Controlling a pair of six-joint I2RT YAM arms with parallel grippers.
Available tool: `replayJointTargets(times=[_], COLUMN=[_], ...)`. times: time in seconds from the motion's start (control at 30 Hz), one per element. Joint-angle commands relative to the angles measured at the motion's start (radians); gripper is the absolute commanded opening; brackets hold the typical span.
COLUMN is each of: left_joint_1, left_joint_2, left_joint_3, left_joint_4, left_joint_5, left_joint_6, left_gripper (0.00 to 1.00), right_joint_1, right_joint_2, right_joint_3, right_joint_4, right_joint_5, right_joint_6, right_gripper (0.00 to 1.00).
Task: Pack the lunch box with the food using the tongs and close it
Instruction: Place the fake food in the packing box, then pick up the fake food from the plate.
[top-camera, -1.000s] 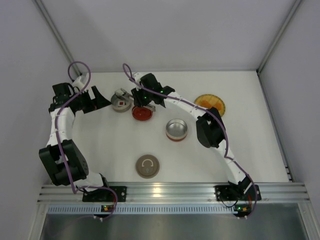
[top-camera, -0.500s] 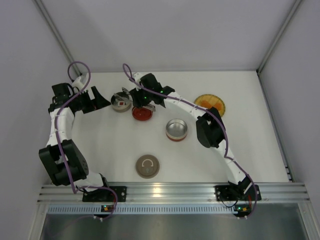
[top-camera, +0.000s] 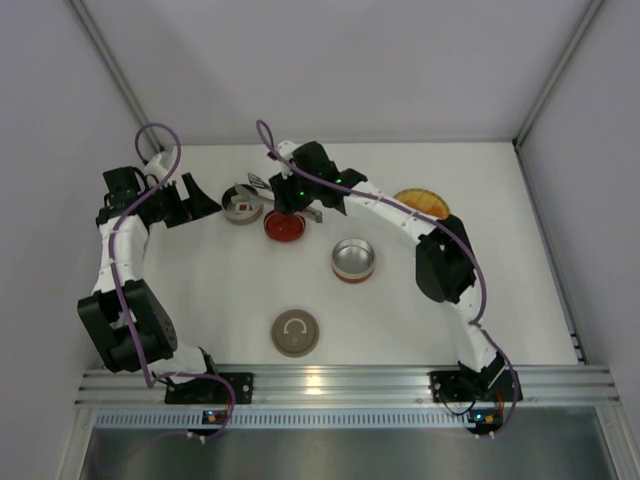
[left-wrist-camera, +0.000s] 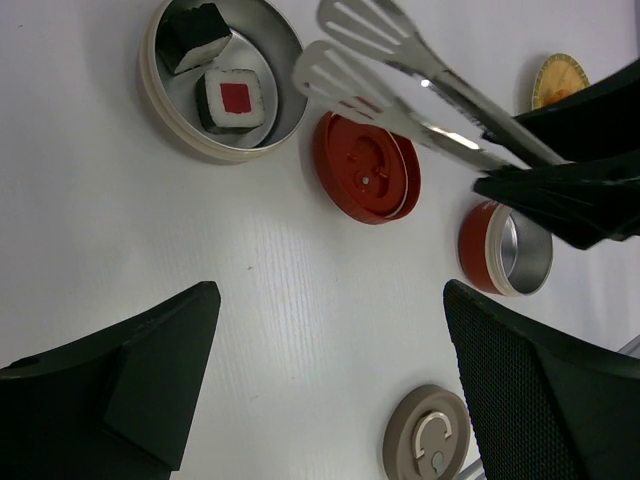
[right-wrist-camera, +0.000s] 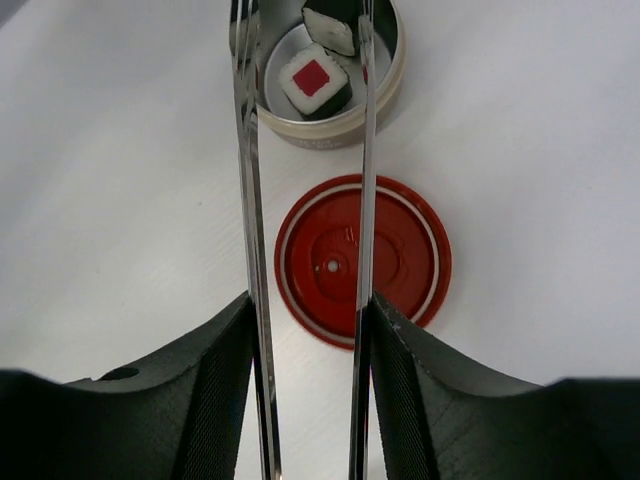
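We see 2 rolls (left-wrist-camera: 236, 98) in 1 cream tin (left-wrist-camera: 215, 152) nr table's far-left corner. 1 tongs (right-wrist-camera: 247, 150), clamped by right gripper (right-wrist-camera: 310, 320), tips by that tin. Left gripper (left-wrist-camera: 330, 300) wide apart, empty. Also 1 red lid (left-wrist-camera: 365, 165), 1 red tin (left-wrist-camera: 505, 250), 1 tan lid (left-wrist-camera: 430, 445), 1 plate (left-wrist-camera: 558, 75).

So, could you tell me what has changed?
The right arm's elbow swung rightward, partly covering the round yellow plate; the right gripper, shut on the long silver metal tongs, edged back-right. The open left gripper and all else stayed put.

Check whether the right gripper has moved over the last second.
Yes. In the top view the right gripper, holding the tongs, has shifted slightly to the right, judged against the red lid, which stayed put.
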Motion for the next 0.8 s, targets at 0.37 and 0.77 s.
replayJointTargets(times=[0.37,0.77], left_joint_1=[-0.051,-0.339], left_joint_2=[-0.114,-0.070], left_joint_3=[0.038,0.013], left_joint_4=[-0.211,-0.246], left_joint_5=[-0.128,-0.315], left_joint_6=[0.254,0.300], left_gripper=[0.98,0.98], right_joint_1=[-0.480,-0.766], right_joint_2=[-0.760,-0.829], right_joint_3=[-0.532,-0.647], right_joint_4=[-0.197,-0.507], right_joint_5=[-0.061,-0.152], right_joint_6=[-0.150,-0.639], right_gripper=[0.40,0.38])
